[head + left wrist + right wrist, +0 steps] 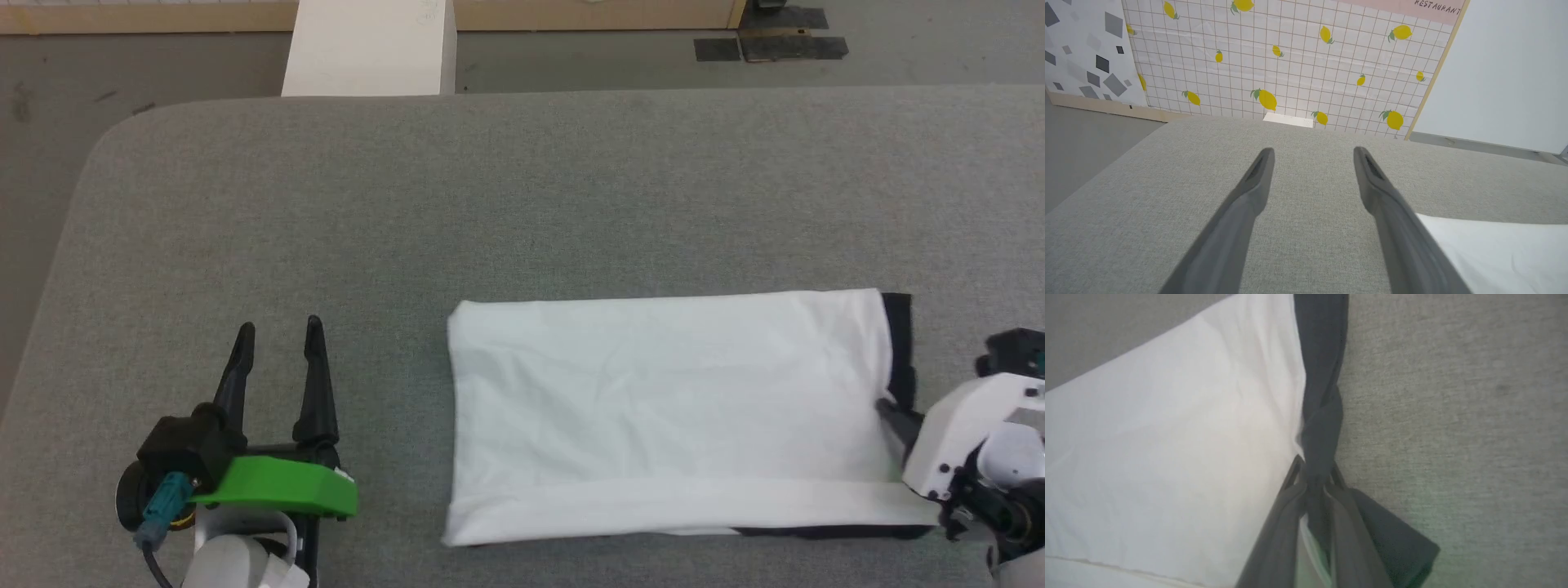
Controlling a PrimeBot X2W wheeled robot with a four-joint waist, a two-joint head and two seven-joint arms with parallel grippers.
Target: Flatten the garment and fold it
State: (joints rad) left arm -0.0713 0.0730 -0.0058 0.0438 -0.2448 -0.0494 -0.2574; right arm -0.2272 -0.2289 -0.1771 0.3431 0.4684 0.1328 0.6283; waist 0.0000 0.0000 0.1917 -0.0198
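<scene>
The garment [669, 408] lies folded into a long white rectangle on the grey table [490, 204], with a black strip along its right end. My right gripper [890, 412] is shut on that black edge at the right end; the right wrist view has its fingers [1290, 514] pinching the bunched black fabric [1321, 416] beside the white body [1167, 449]. My left gripper [277, 335] stands open to the left of the garment, apart from it, fingers pointing away. Between its spread fingers [1249, 192] lies bare table, and the garment's white corner [1494, 253] shows at the lower right.
The table's rounded far-left corner [114, 131] and left edge drop to the floor. A white box [367, 49] stands beyond the far edge. A lemon-patterned wall panel [1290, 61] stands behind the table. Bare table surface spreads beyond and left of the garment.
</scene>
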